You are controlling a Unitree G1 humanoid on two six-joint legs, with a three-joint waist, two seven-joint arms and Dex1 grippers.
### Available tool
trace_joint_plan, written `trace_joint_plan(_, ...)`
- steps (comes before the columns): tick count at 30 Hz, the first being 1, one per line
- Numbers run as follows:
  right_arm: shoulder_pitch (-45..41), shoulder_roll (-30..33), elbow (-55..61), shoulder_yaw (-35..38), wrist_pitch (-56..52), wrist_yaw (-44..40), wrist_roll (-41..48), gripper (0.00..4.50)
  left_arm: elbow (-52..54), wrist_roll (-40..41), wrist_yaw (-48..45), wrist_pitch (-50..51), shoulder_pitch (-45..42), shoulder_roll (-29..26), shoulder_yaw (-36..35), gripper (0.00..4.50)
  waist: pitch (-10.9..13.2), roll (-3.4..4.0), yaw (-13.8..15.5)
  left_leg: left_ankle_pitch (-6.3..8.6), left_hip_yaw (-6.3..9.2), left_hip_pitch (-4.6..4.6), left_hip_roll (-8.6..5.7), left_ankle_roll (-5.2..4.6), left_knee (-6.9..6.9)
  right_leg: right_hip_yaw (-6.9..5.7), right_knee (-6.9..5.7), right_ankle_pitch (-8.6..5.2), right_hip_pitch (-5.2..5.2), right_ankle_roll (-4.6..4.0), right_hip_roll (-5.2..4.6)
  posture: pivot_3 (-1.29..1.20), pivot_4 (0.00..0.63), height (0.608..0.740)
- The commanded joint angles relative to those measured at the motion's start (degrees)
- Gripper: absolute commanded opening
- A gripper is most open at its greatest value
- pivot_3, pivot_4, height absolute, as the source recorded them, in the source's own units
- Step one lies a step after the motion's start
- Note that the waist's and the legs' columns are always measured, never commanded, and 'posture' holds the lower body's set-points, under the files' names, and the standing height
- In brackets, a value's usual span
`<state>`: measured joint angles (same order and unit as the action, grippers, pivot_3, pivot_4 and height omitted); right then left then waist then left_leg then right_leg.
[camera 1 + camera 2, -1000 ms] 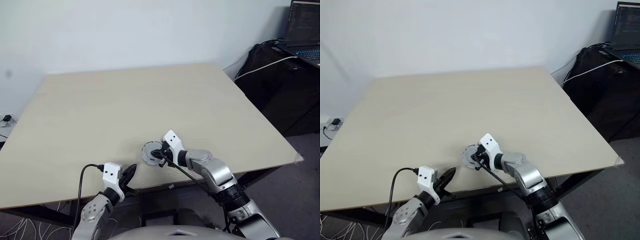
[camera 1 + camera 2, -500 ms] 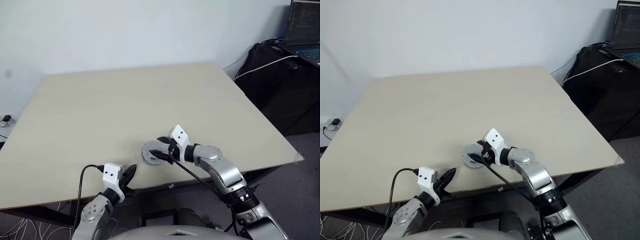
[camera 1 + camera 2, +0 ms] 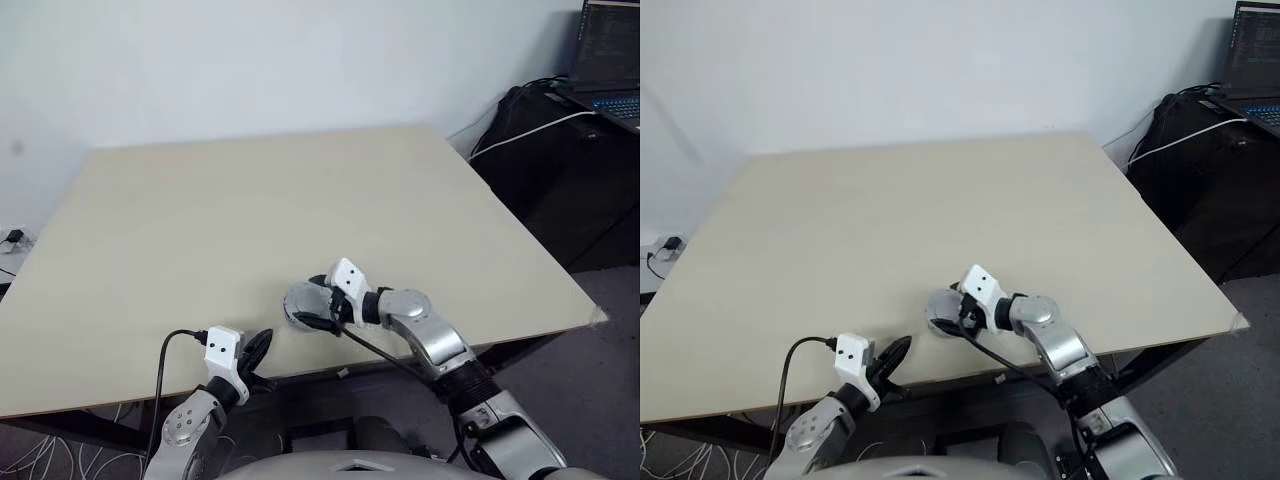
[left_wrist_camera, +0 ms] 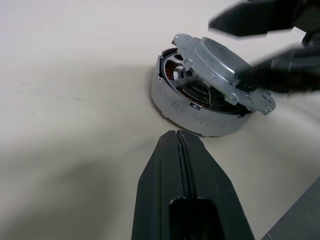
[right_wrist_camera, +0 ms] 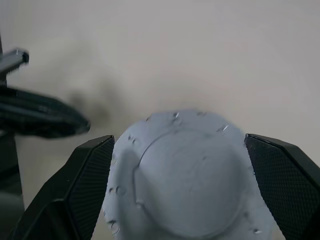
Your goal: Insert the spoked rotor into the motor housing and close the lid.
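The motor housing [image 4: 192, 112], a thick silver round part, sits near the table's front edge, with copper windings [image 4: 175, 75] showing in a gap under the lid. The lid [image 4: 222, 72], smooth and silver-grey, lies tilted on top of it. My right gripper [image 3: 312, 308] is open, its two black fingers [image 5: 85, 180] standing either side of the lid [image 5: 190, 170]. The left gripper [image 4: 182, 150] is shut and empty, a short way in front of the housing [image 3: 300, 305], pointing at it. The spoked rotor is partly hidden.
The beige table [image 3: 250, 200] stretches wide behind the housing, and its front edge runs just under both hands. To the right stands a black stand with a laptop [image 3: 610, 60] and a white cable [image 3: 520, 135].
My right gripper has gone from shut to open and rolled at the wrist, so its fingers now straddle the lid. The left arm has stayed still.
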<state>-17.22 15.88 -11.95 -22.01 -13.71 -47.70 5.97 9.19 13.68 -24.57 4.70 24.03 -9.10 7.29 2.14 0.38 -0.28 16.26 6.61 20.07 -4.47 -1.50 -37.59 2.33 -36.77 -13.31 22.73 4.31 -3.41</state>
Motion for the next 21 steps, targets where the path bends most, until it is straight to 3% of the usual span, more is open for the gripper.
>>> trace_joint_plan(1,-1.7,-0.7,-0.7,0.5,0.9,-1.0,0.1,4.49,2.0,0.3,0.2,-1.0,-0.6,0.1,-0.3,0.0,0.0,0.0,0.0,0.0,0.0,0.0,0.0,0.0,0.0,0.0,0.0,0.0,0.0,0.0,0.0,0.0,0.0,0.74)
trace_joint_plan(17,-2.9,-2.5,-4.6,1.9,0.6,0.3,-1.2,4.49,2.0,0.3,0.5,-1.3,-0.4,0.2,-0.2,0.0,0.0,0.01,-0.1,0.0,0.0,-0.04,0.0,0.0,0.0,0.01,-0.03,0.0,-0.02,-0.01,0.01,0.0,0.0,0.74)
trace_joint_plan(21,-2.9,-2.7,-4.7,2.4,0.3,0.8,-1.0,3.35,1.7,0.3,0.4,-1.5,-0.4,0.2,-0.3,0.0,0.0,0.02,0.0,0.0,0.0,-0.04,0.0,0.0,0.0,0.01,-0.03,0.0,-0.02,-0.01,0.01,0.0,0.0,0.74)
